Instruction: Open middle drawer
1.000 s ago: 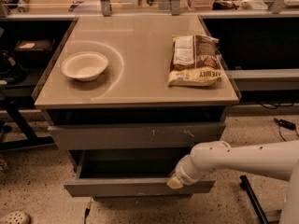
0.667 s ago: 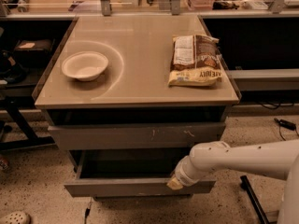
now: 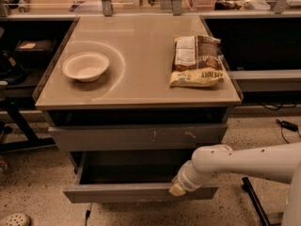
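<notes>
Filling most of the view, the grey cabinet (image 3: pixel 56 126) carries a tan surface (image 3: pixel 141 65). Below the scratched top drawer front (image 3: pixel 136 137), the middle drawer (image 3: pixel 131 192) stands well out, its tray interior exposed, so the task looks close to done. The white arm (image 3: pixel 249 161) reaches in low from the right to meet the panel at drawer height. A bag of chips (image 3: pixel 196 61) and a white bowl (image 3: pixel 85 66) rest on top. The claw (image 3: pixel 178 189) sits at the panel's upper edge, right of centre, likely hooked there for pulling; whether it is spread or closed I cannot tell.
</notes>
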`<state>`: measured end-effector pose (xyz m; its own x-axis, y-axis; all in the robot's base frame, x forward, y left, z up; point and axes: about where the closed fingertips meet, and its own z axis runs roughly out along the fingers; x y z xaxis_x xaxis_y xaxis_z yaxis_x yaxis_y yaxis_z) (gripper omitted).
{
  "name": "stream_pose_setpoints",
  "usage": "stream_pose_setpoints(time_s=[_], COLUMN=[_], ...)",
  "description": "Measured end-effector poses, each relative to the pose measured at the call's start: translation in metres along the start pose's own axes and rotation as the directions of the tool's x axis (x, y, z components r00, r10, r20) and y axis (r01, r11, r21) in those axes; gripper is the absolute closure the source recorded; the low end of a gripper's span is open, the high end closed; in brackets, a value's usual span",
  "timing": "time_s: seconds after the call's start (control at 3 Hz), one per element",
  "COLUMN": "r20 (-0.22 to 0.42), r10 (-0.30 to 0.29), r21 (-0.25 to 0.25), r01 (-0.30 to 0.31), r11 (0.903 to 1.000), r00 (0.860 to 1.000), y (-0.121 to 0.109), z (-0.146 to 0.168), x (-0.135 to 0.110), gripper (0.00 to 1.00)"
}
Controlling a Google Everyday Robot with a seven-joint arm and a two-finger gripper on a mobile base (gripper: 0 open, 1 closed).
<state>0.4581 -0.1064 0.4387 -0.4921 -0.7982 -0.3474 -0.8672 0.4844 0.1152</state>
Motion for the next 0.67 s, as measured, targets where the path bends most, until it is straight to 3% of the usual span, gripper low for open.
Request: stream_pose_setpoints(time_s=[0.67], r20=[-0.016], r10=[0.015], r21=[-0.017], r01=[-0.015], r11=[0.9997], r00=[1.000], y=[0.0078], z=[-0.0014], x=[0.0084], gripper=[1.00])
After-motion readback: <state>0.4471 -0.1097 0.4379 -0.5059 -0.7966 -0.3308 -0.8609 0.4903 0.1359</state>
